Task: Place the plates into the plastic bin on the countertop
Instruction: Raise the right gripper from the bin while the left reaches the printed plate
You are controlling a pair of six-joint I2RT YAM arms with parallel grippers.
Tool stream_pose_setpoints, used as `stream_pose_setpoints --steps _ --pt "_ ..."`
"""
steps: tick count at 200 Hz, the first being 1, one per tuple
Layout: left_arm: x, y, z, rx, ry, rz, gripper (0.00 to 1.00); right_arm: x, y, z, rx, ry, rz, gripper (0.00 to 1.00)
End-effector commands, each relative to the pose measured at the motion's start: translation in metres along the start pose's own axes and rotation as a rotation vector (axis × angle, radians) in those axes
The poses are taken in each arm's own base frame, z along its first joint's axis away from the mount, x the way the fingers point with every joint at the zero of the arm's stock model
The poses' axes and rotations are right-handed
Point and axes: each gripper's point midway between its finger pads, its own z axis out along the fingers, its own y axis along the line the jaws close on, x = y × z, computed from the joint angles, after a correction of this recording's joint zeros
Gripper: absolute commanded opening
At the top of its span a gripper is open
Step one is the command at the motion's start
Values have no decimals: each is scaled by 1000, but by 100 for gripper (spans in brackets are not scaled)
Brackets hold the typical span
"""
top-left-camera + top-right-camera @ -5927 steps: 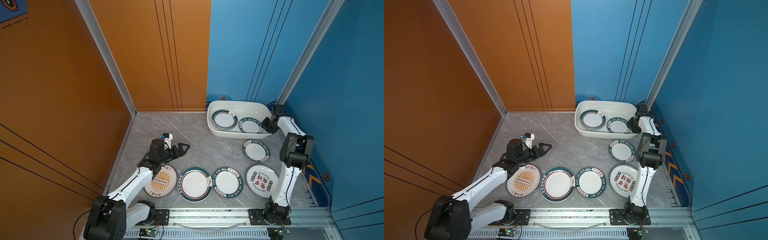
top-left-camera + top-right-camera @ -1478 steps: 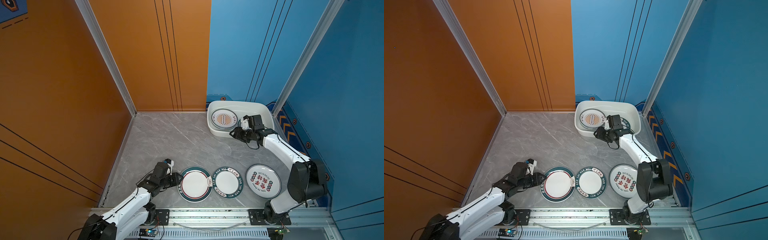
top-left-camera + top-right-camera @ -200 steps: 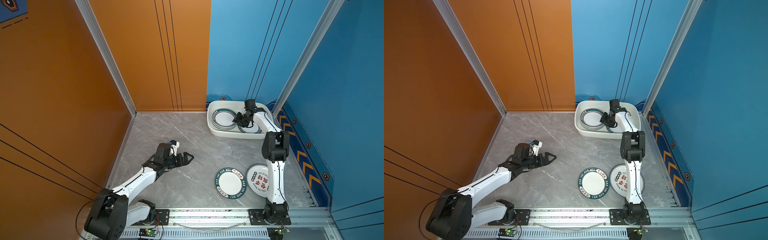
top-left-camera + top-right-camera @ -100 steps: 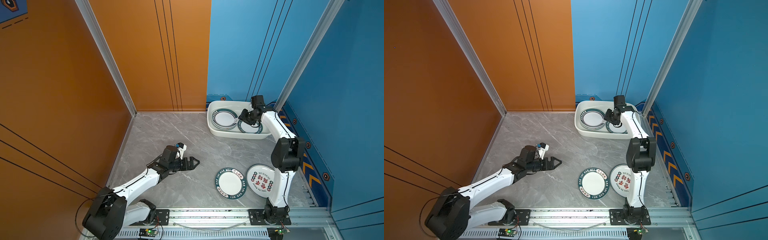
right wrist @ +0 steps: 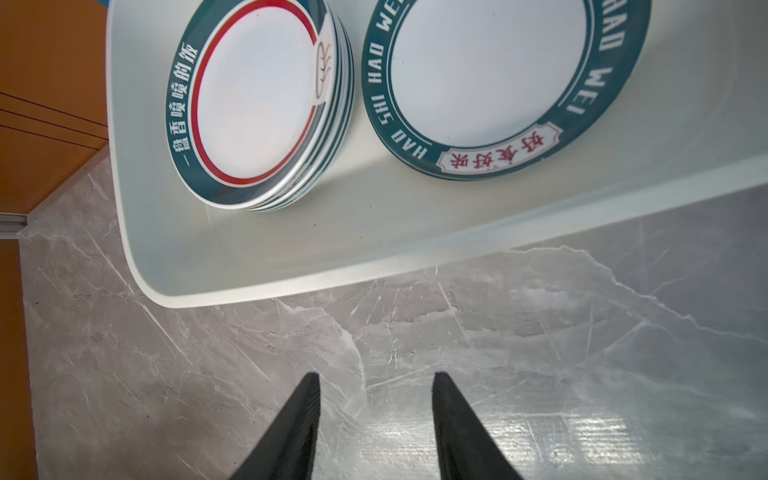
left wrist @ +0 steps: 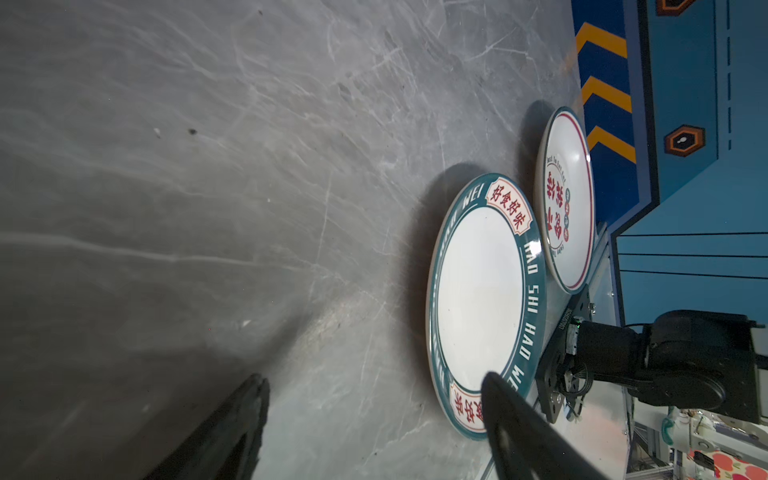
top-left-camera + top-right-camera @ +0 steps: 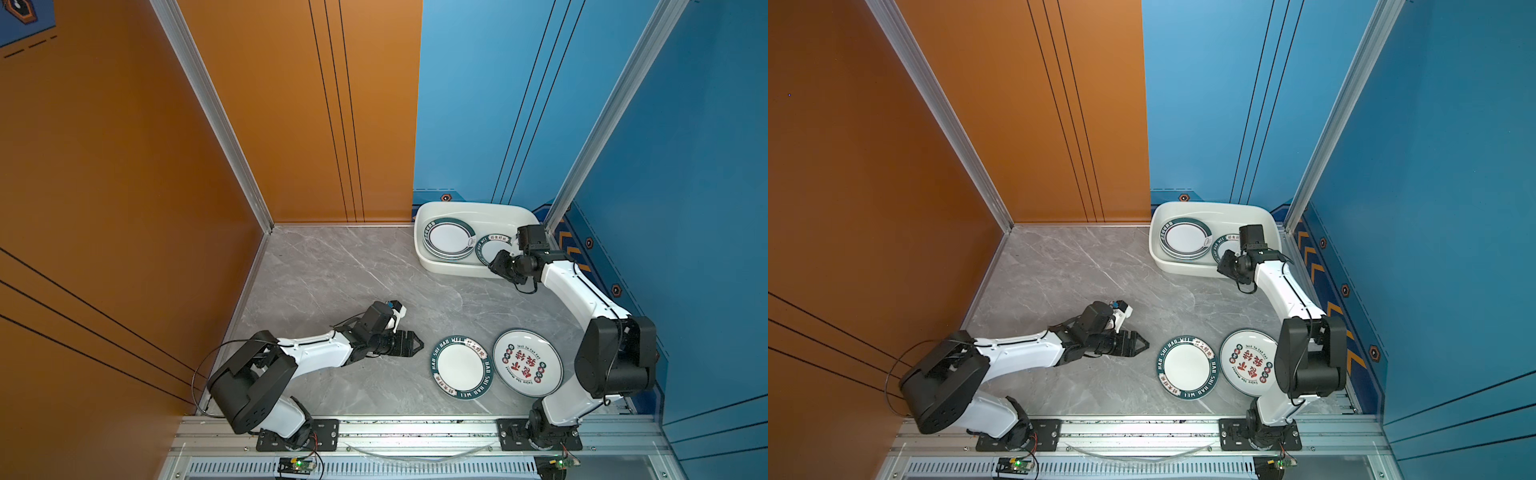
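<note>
Orange walls fill the left of both top views, blue walls the right. Silver posts mark the corners; a silver rail crosses the bottom.

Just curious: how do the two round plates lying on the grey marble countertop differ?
The round white plate with the dark green lettered rim has a blank centre; the round white plate with red characters has a thin edge line and a printed middle. The green-rimmed one looks slightly smaller. Both lie flat, face up, outside the white plastic bin.
</note>
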Motion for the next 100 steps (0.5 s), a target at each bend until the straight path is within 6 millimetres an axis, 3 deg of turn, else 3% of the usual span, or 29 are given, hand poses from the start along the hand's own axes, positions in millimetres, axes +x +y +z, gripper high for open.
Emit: stream_pose_setpoints --steps 1,73,100 --pt "-8 -17 13 35 -6 30 72 -3 5 -12 -74 -61 5 47" --pt "9 -22 51 47 93 35 39 10 -1 -17 -96 -57 10 47" --pt "16 -23 61 50 125 36 36 9 -2 -20 -96 -63 6 47"
